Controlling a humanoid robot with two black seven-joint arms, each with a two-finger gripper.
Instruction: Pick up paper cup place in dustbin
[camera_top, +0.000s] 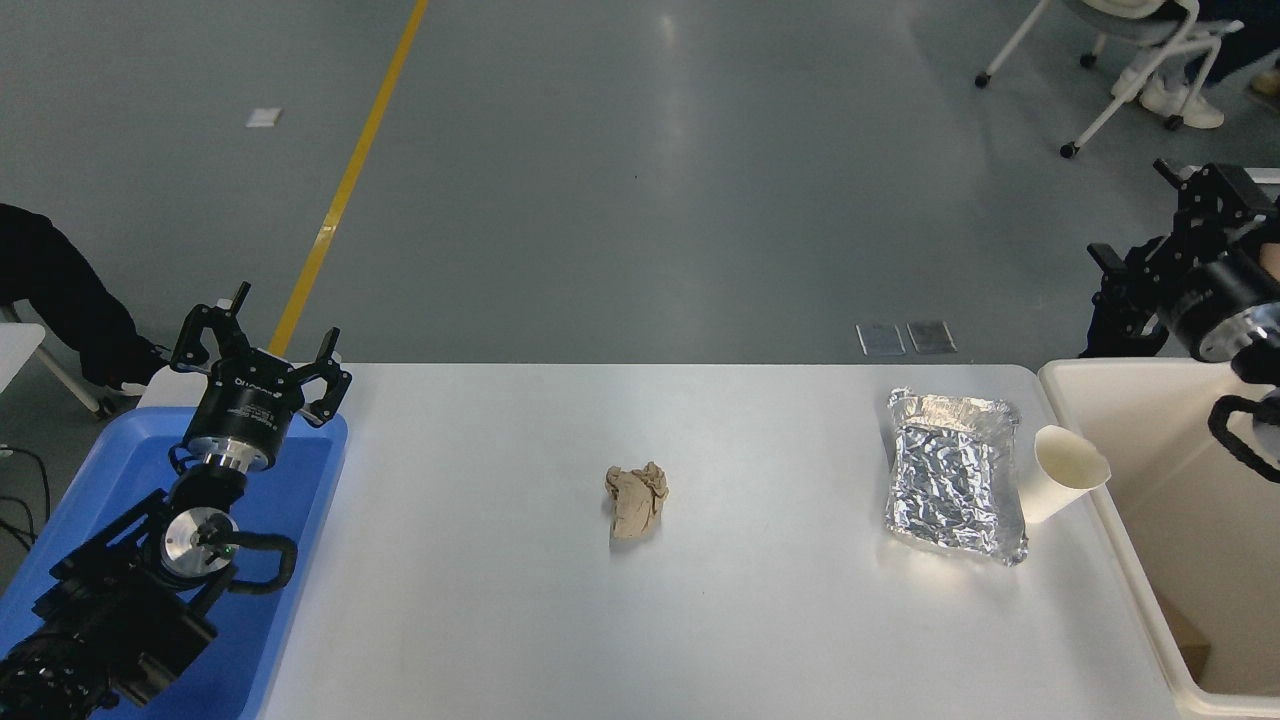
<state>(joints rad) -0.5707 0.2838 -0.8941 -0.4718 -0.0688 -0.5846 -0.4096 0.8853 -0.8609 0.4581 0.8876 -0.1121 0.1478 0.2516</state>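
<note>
The paper cup (1063, 485) is cream-white and leans tilted against the right side of the crinkled foil tray (953, 474), near the table's right edge. The dustbin (1120, 510), a cream-beige bin with a thick rim, stands just right of the table. My right gripper (1150, 215) is open and empty, raised high at the right edge, above and beyond the dustbin's far end and well apart from the cup. My left gripper (262, 340) is open and parked over the blue tray at the lower left.
A crumpled brown paper ball (636, 500) lies mid-table. A blue plastic tray (300, 480) sits at the left edge under the left arm. A person's dark sleeve shows at the right edge behind my right arm; a wheeled chair (1130, 60) stands at the top right.
</note>
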